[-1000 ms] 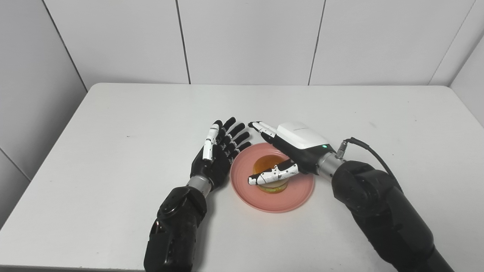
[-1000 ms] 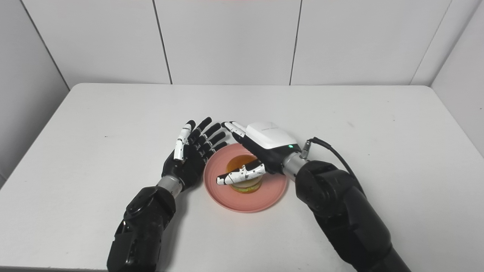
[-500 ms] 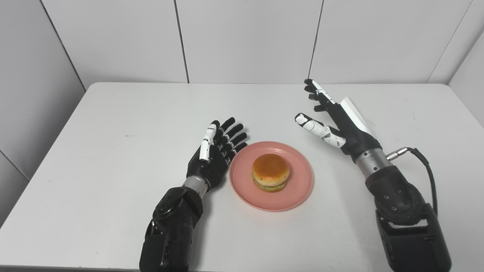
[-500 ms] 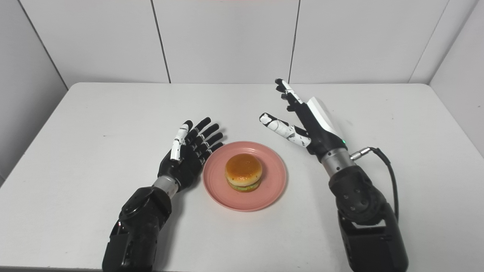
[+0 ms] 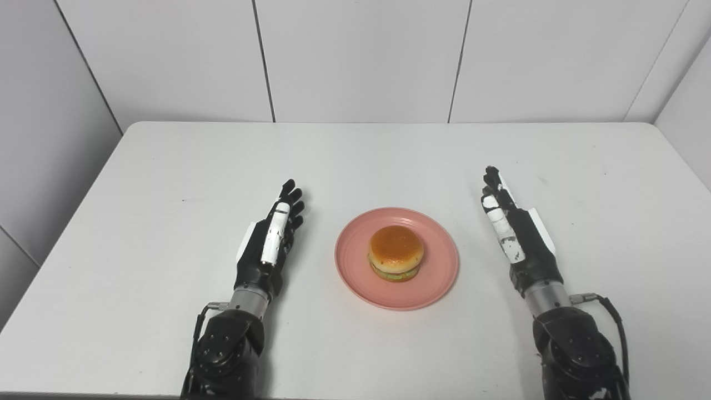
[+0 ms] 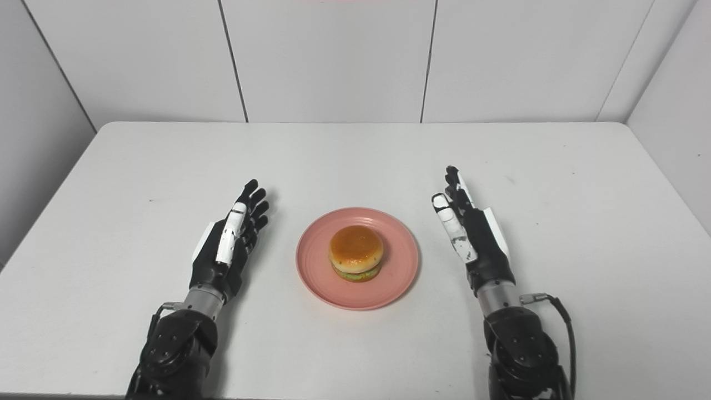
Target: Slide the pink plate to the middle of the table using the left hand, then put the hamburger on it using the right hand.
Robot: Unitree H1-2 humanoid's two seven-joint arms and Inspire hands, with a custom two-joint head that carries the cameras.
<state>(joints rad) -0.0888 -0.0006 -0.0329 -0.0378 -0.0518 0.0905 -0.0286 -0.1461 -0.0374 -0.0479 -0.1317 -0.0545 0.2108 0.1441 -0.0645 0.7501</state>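
A: Where do we stand with the burger [image 5: 396,253]?

B: It sits upright in the middle of the plate [image 5: 355,278], and the plate lies near the centre of the tabletop [image 5: 355,161]. Judging by that, we count both steps as done: plate slid in, burger set down.

A: And our hands?

B: The left hand [image 5: 269,244] rests to the left of the plate, well apart from its rim, fingers [image 5: 289,203] released and stretched out side by side, holding nothing. The right hand [image 5: 516,239] mirrors it to the right of the plate, also clear of the rim, fingers [image 5: 494,189] released and straight, empty too.

A: Why hold them that way?

B: We read it as a rest pose. Each hand lies edge-on to the plate, with a bare gap between hand and rim on both sides, so nothing can nudge the plate or tip the burger.

A: Anything left that worries us?

B: Little. The burger sits centred, away from the rim, so we judge it stable.
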